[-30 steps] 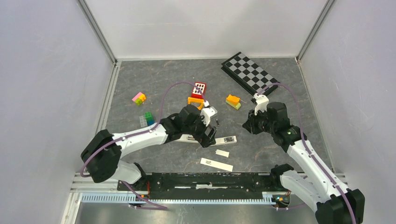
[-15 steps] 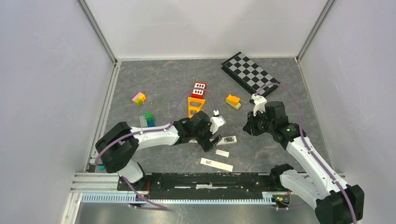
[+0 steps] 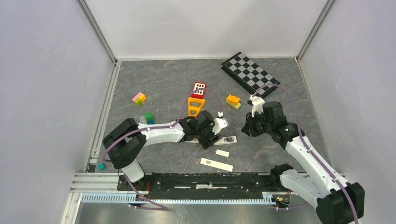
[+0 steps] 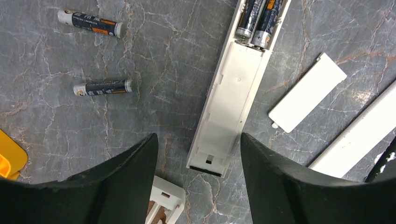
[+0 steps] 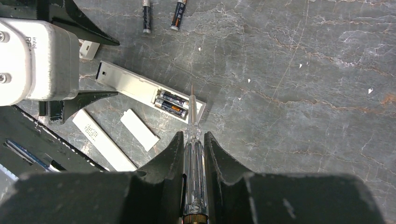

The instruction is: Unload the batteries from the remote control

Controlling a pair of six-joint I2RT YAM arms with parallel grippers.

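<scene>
Sitting side by side in the remote (image 4: 229, 102) compartment were two batteries (image 4: 259, 18); two loose batteries (image 4: 100, 87) lay on the tabletop (image 4: 154, 56) nearby. Left gripper (image 4: 198, 149) was spread apart, straddling the remote's end. Right gripper (image 5: 193, 137) was clamped on a screwdriver (image 5: 194, 182), tip beside the compartment.

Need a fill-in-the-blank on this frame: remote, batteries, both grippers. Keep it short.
The long white plastic remote control holds ___ slim dark batteries in its open compartment.
With the loose dark batteries on the grey marbled table, the left wrist view shows ___ batteries altogether.
The right gripper is shut on a clear-handled, thin-shafted tool, a ___.
The left gripper straddles the remote's end, jaws ___.
Missing: two; four; screwdriver; open.
</scene>
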